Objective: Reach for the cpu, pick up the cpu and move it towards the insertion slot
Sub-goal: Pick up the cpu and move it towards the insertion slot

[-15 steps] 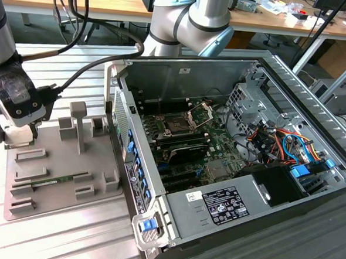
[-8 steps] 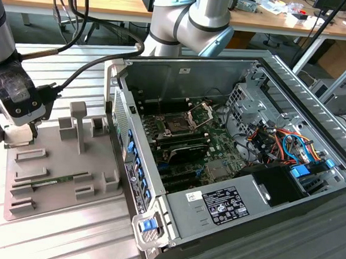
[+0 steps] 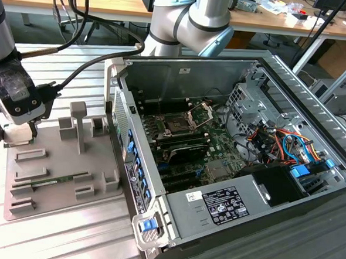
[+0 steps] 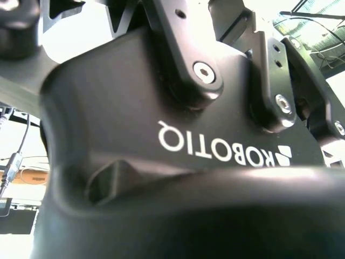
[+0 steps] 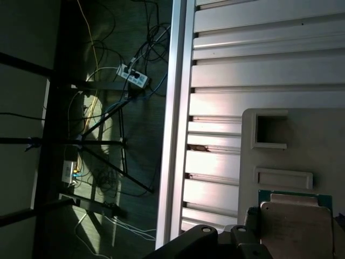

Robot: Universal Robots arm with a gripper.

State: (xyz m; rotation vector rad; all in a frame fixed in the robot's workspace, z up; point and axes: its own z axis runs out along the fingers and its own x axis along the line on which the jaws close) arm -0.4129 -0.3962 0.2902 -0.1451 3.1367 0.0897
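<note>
Robot hand (image 3: 14, 135) over 10 o'clock corner of grey plastic tray (image 3: 56, 207), by silvery square cpu (image 5: 295, 229); grip state can't tell. Metal-framed insertion slot (image 3: 176, 125) well apart at 3 o'clock.

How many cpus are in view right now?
1. The cpu shows in the first wrist view against the grey tray; the insertion slot looks empty. Others may be hidden.

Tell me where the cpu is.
In the first wrist view the cpu is over the grey tray, beside a narrow rectangular block, at the exterior view's left.
</note>
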